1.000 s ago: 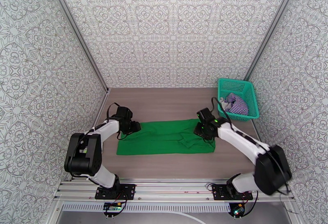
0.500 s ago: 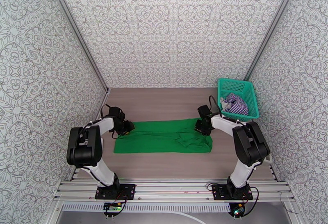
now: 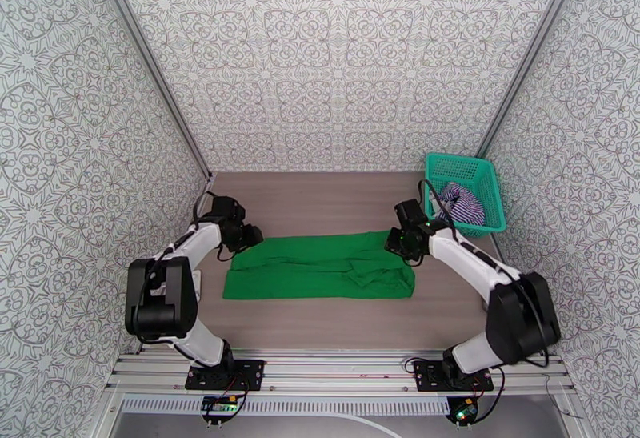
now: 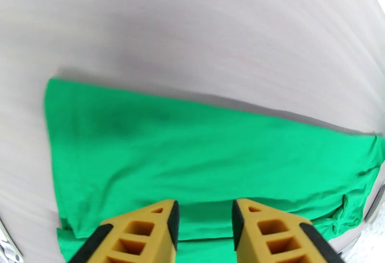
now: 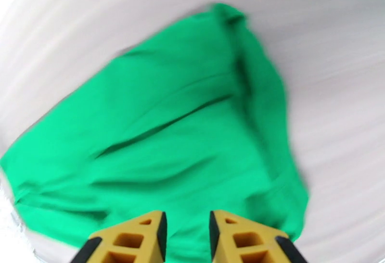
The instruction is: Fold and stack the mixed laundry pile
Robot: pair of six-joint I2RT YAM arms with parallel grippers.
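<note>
Yellow left claw (image 4: 203,207), right claw (image 5: 187,217): parted.

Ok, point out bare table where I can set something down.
Two bare strips of table: between the green T-shirt and the back wall, and between it and the near rail. Crowded: the far right corner, where the basket holds the striped top, and both shirt ends, at the left end effector and right end effector.

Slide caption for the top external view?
Left gripper and right gripper at opposite ends of the green T-shirt; striped top in teal basket.
</note>
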